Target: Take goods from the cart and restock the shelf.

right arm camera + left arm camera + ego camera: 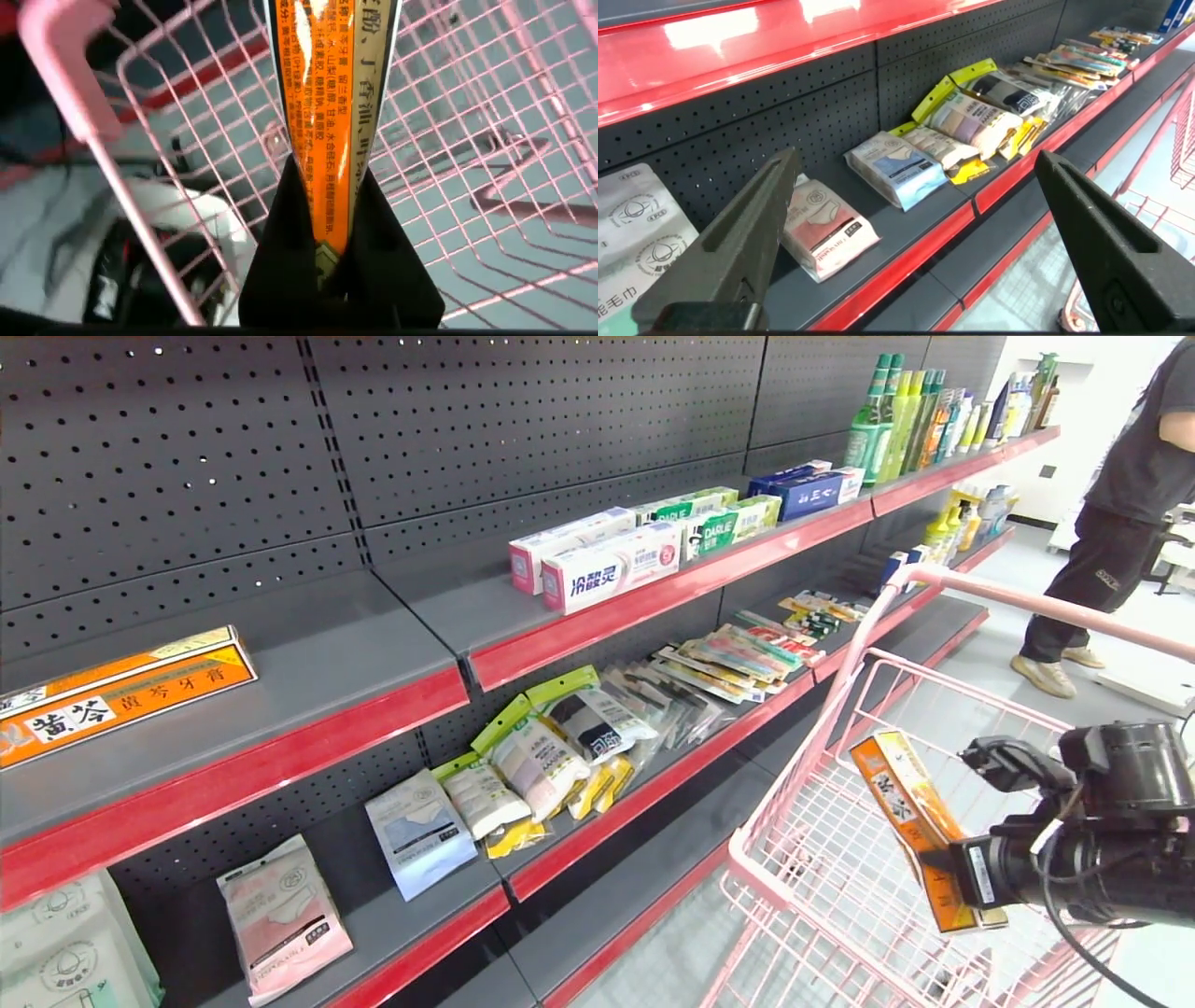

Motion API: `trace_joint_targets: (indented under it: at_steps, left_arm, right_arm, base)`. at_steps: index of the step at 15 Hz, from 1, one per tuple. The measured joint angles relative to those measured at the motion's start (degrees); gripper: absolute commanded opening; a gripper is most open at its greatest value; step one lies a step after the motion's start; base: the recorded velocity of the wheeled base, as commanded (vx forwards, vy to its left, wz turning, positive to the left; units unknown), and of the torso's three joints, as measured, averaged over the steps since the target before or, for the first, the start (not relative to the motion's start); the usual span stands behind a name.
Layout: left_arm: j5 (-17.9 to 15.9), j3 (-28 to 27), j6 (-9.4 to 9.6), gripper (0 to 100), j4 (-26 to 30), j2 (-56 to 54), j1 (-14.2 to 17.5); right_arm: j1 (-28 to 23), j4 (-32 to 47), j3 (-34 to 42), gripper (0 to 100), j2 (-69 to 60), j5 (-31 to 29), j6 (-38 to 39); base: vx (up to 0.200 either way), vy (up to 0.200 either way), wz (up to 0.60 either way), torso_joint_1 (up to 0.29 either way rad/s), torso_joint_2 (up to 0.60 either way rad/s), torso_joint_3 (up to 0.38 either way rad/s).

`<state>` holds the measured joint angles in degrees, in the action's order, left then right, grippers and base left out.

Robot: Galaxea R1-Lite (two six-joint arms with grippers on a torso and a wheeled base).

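The right gripper point(329, 187), with matte black wedge fingers, clamps a long glossy orange carton point(327, 84) by one end over the pink wire-mesh cart point(845, 658) at five o'clock. The left gripper point(917, 159) gapes wide and empty, facing soft plastic packets point(896, 170) on the red-lipped shelf point(906, 257).

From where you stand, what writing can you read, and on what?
"黄芩牙膏": long orange box on the upper shelf.
"冷酸灵": white box farther along it.
"DARLIE": green box beyond that.
Too small or blurred to read: the blue boxes, the packets below.
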<state>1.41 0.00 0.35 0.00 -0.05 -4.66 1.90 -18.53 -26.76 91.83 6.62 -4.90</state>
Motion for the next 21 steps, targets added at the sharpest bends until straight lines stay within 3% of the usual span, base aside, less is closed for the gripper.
trace_joint_targets:
  at_steps: [3, 10, 21]
  left_arm:
    - [0.0, 0.0, -0.02, 100, 0.0, 0.0, 0.0]
    - [0.0, 0.0, -0.02, 100, 0.0, 0.0, 0.0]
    - [0.0, 0.0, 0.0, 100, 0.0, 0.0, 0.0]
  right_arm:
    - [2.0, 0.1, 4.9, 0, -10.1, -8.6, 4.9]
    - [2.7, 0.3, 14.6, 0, -25.1, -9.9, 5.1]
    - [2.6, 0.3, 18.1, 0, -32.0, -10.0, 1.3]
  base:
    - [0.0, 0.0, 0.0, 0.0, 0.0, 0.0]
    - [0.0, 0.0, 0.0, 0.029, -0.06, -0.038]
    - [0.0, 0.0, 0.0, 0.233, -0.53, -0.291]
